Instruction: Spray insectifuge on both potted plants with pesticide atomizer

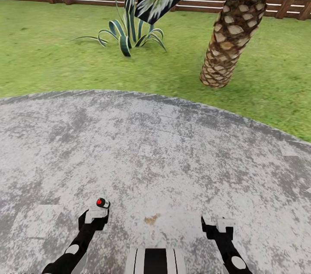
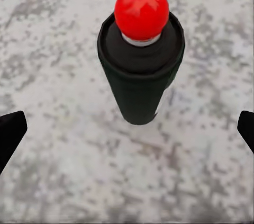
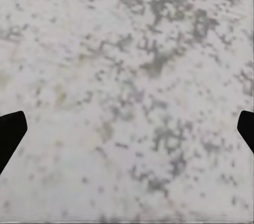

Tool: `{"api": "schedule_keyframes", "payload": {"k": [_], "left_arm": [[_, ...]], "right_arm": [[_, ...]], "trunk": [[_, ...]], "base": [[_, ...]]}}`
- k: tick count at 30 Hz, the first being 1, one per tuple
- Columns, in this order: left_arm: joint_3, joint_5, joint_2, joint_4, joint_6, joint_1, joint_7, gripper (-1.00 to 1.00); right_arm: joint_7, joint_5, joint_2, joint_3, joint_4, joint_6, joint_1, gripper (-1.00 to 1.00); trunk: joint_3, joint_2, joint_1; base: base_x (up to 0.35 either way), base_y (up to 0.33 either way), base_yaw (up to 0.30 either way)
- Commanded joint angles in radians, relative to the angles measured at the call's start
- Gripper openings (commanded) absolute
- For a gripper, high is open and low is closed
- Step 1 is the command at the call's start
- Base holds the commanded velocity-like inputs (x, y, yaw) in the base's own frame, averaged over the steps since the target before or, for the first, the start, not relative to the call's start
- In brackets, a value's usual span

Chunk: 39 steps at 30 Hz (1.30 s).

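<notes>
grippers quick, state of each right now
Left tool: open, holding nothing.
Right tool: open, holding nothing.

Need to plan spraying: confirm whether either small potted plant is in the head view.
No: beyond the patio stand the striped agave and a palm trunk, no small pots.

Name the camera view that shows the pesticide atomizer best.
The left wrist view: the pesticide atomizer is large there, dark body and red tip clear. In the head view it is a tiny red-tipped shape at the left gripper.
</notes>
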Motion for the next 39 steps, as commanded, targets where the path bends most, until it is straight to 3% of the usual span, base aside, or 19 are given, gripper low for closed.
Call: {"api": "schedule_keyframes", "payload": {"k": [1,10,39], "left_arm": [[0.0,0.001,0.0,0.001,-0.003,0.0,-0.001,1.0],[0.0,0.001,0.0,0.001,-0.003,0.0,-0.001,1.0],[0.0,0.001,-0.008,0.001,-0.003,0.0,0.001,1.0]], "right_arm": [[-0.003,0.001,0.0,0.0,0.001,-0.003,0.0,1.0],[-0.003,0.002,0.0,0.0,0.001,-0.003,0.0,1.0],[-0.003,0.002,0.0,0.0,0.001,-0.003,0.0,1.0]], "trunk": [[-0.005,0.0,0.0],[-0.02,-0.001,0.001],[-0.021,-0.001,0.001]], "base": [[0.0,0.0,0.0],[0.0,0.0,0.0],[0.063,0.0,0.0]]}}
